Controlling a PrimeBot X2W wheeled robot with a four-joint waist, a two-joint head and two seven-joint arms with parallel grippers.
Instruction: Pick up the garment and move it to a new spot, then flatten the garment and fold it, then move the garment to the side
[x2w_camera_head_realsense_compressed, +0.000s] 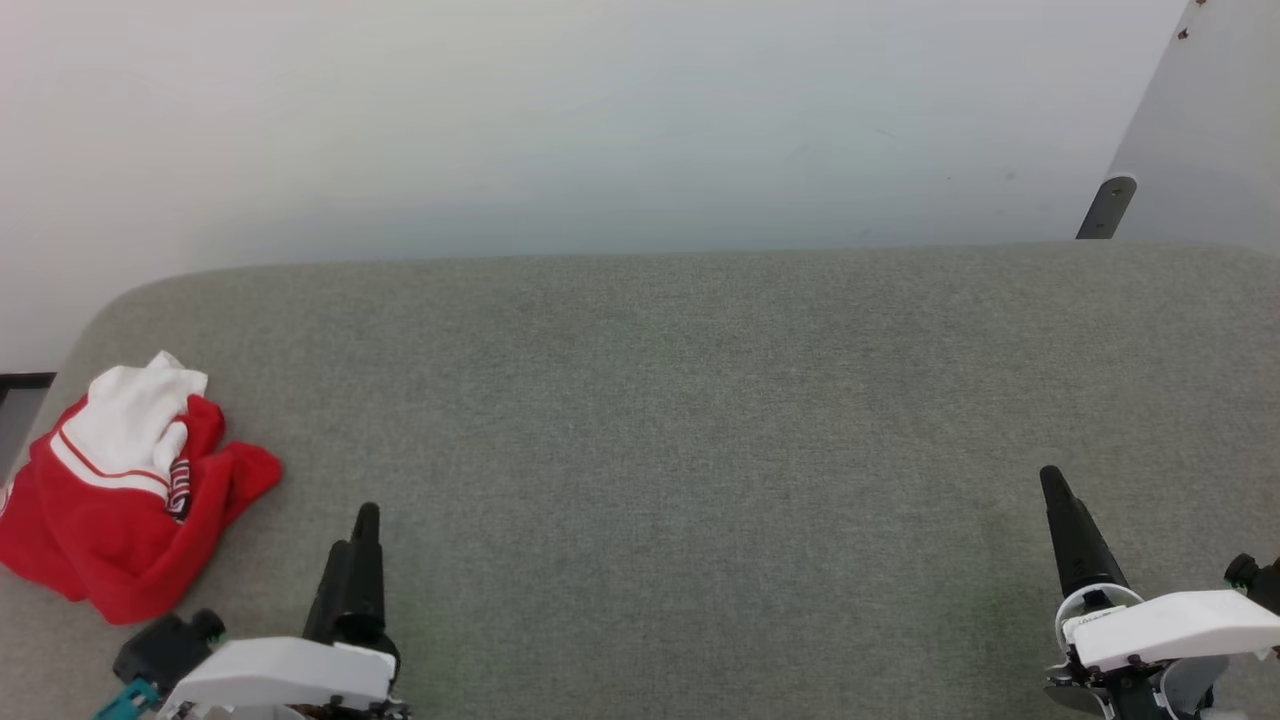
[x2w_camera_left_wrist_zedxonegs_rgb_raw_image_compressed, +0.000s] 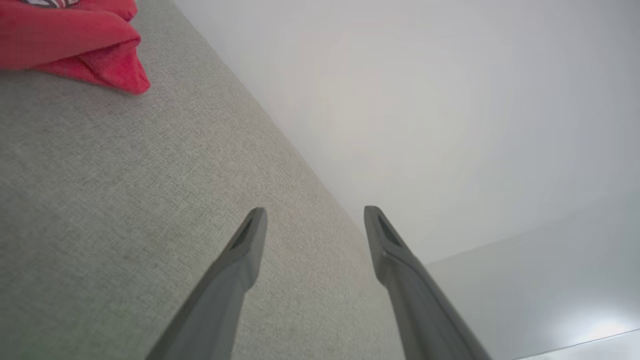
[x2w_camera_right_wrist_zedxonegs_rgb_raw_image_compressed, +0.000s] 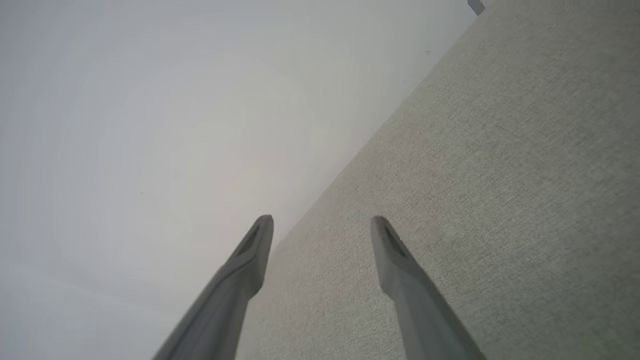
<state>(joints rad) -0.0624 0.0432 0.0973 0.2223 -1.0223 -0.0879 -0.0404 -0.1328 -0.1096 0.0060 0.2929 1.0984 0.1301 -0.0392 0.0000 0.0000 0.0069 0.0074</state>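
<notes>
Red garment (x2w_camera_head_realsense_compressed: 120, 520) is lying bunched at the counter's (x2w_camera_head_realsense_compressed: 700, 400) near-left corner, so left pincer (x2w_camera_left_wrist_zedxonegs_rgb_raw_image_compressed: 315, 210) and right pincer (x2w_camera_right_wrist_zedxonegs_rgb_raw_image_compressed: 321, 218) are hanging spread, empty.

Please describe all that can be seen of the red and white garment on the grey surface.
The bright red T-shirt with a white sleeve lies as a crumpled, unfolded heap at the left end of the grey woven fabric surface, resting on it. The white sleeve sits on top, with thin red stripe trim; small black-and-white lettering shows beside it. The cloth looks soft. The open left pincer stands near but apart.
</notes>
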